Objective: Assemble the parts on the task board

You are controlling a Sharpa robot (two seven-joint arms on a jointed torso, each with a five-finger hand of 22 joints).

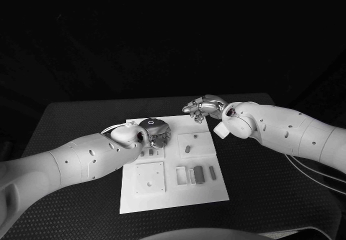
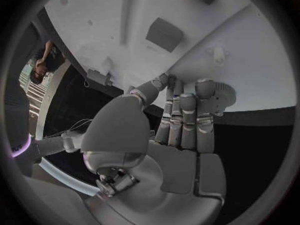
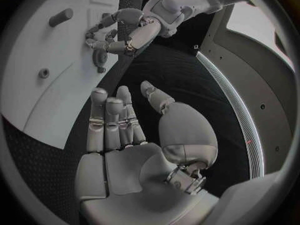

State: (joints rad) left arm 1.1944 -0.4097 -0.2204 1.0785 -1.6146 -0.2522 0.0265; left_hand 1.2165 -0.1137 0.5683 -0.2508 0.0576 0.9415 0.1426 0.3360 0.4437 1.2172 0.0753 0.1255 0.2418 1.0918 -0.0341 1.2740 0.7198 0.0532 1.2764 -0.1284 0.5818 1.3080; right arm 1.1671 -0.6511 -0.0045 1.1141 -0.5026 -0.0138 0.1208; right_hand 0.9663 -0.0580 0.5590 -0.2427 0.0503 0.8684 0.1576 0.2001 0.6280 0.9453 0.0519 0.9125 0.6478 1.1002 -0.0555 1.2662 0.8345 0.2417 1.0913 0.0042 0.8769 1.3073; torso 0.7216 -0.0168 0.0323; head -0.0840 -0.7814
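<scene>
The task board [image 1: 173, 192] lies flat in the middle of the black worktop [image 1: 267, 190], its long side running away from the robot; several small grey parts sit on it, among them a dark upright bar [image 1: 198, 174] in the near right block and a small slot piece [image 1: 187, 148] farther back; the left hand [image 1: 153, 132] hangs over the board's far left corner, fingers curled downward with their tips at or just above the board surface, and from the left wrist camera the fingers [image 2: 187, 120] lie side by side and bent, holding nothing that can be made out; the right hand [image 1: 203, 107] hovers at the board's far right corner, just beyond its edge, its fingers [image 3: 112, 125] partly curled and close together, palm bare, gripping nothing.
</scene>
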